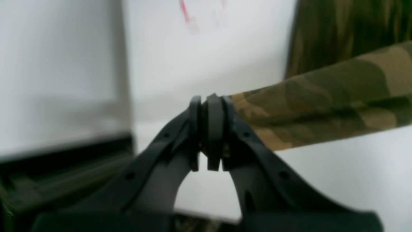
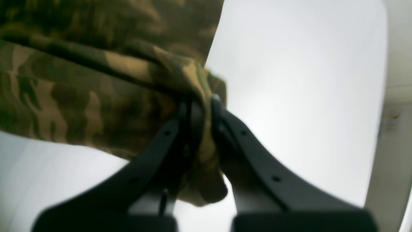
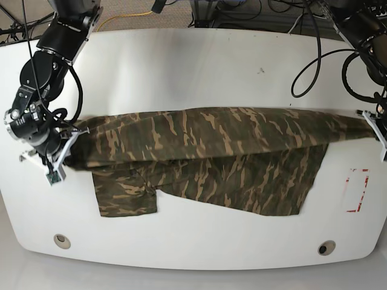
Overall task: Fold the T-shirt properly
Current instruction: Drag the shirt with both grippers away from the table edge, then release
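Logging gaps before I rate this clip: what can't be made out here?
- Base view: the left hand is cut off by the frame's right edge.
- Base view: the T-shirt has its lower layers and far sleeve hidden under its own raised fold.
- Left wrist view: the red mark on the table is too blurred to read.

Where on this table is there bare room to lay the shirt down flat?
Widest bare patch: the table behind the T-shirt. A narrower strip runs in front of its hem. Crowded: both ends, where the right gripper and left gripper pinch it.
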`<state>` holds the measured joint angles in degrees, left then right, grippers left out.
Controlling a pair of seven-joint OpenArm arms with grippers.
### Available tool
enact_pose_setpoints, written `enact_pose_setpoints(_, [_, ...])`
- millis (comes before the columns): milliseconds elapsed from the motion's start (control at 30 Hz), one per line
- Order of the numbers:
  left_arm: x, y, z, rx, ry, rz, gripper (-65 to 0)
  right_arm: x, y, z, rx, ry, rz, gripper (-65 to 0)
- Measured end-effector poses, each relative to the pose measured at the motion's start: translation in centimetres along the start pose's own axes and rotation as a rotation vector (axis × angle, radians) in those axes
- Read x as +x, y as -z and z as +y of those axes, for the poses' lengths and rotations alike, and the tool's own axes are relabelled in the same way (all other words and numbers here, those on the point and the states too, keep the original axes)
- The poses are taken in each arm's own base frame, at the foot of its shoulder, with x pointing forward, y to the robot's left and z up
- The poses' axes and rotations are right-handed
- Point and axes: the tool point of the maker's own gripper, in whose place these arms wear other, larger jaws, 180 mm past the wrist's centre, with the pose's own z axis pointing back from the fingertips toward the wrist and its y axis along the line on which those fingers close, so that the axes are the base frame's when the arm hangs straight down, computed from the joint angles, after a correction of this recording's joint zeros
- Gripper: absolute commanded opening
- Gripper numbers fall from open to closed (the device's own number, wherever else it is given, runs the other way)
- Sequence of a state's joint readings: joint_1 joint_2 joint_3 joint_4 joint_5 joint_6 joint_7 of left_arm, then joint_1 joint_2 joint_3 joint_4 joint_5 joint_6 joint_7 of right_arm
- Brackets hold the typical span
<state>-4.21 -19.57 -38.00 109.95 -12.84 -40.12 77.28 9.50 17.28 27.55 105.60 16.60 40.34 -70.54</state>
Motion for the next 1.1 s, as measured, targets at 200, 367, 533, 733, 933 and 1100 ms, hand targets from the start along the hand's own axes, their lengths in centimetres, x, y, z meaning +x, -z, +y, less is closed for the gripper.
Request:
enact_pose_setpoints(200, [-4.6,0.0,-1.1,-0.026,-0.046,0.085,-65.0,-5.6,-0.9,1.6,0.007,0.066,0.092,-65.0])
enact_pose_setpoints(367, [-6.9,0.0,-2.0,-0.047,-0.014,0.108,-65.0,-9.5,-1.6,3.1,0.025,0.081,0.174,-65.0])
enact_pose_setpoints(533, [-8.5,-0.1,-3.1,-0.075,0.009,0.116,-65.0,-13.0,-2.9,3.7,0.011,0.159,0.232,-65.0])
enact_pose_setpoints(733, [-9.6,0.1,-3.7,-0.099,0.009,0.122,-65.0,-16.4,-4.1,4.5,0.016,0.194,0.299,-65.0])
enact_pose_setpoints(933, [-10.8,1.7,-4.6,-0.154,-0.040,0.107,-65.0,-18.7,-5.3,4.5,-0.003,0.244,0.333,-65.0])
enact_pose_setpoints(1100, [-8.9,2.6,-5.3,-0.172,-0.018,0.076,-65.0,-19.5,-5.5,4.6,-0.003,0.254,0.354,-65.0])
